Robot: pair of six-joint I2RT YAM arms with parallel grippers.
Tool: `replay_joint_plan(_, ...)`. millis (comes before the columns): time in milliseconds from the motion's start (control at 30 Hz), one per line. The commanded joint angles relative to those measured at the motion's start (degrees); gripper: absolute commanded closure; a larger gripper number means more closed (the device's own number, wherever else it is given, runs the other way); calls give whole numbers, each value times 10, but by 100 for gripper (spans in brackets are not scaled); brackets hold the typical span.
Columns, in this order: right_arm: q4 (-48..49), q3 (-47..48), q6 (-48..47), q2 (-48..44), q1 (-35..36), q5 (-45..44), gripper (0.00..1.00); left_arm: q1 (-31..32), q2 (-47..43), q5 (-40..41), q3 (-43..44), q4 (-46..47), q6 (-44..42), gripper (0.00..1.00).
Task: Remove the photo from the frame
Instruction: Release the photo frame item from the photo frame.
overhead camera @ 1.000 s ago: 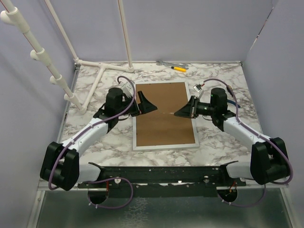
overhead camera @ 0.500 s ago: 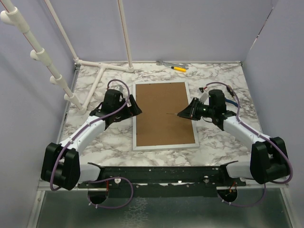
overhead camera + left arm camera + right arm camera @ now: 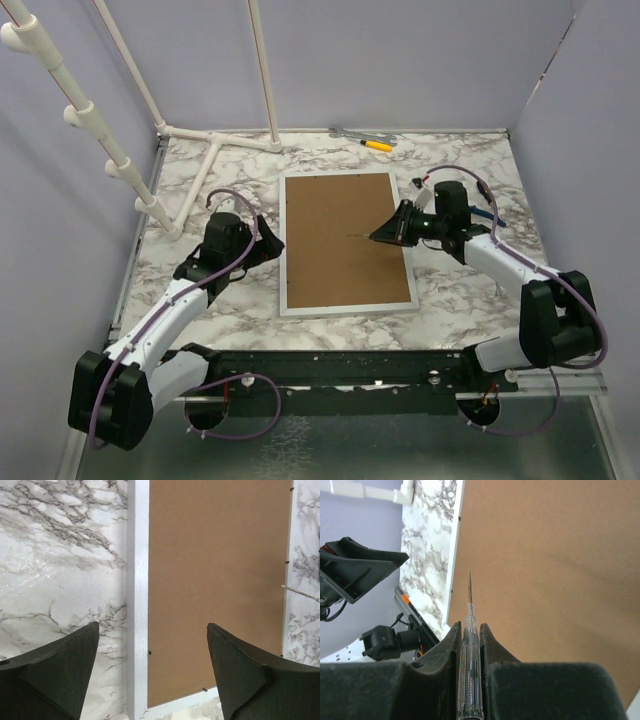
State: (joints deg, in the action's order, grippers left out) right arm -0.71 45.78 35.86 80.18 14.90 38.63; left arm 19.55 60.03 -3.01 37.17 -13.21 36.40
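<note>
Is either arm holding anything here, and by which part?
The right gripper holds a clear-handled screwdriver by its handle, tip forward. The left gripper is open and empty.

On the marble counter [image 3: 245,300] we see a white pipe stand [image 3: 196,185] filling the far left corner. A yellow-handled tool [image 3: 378,145] and a grey tool [image 3: 345,132] lie along the far edge (touching or not, we cannot tell). A clear-handled screwdriver [image 3: 469,645] points toward the left edge.
</note>
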Motion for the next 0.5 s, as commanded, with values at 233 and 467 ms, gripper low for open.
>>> replay_joint_plan(233,102,12,-4,96,50,119,99,-3,-41,-14,-122,97,58,40)
replay_joint_plan(467,206,-22,74,135,130,85,99,-3,-9,-47,-159,154,66,54)
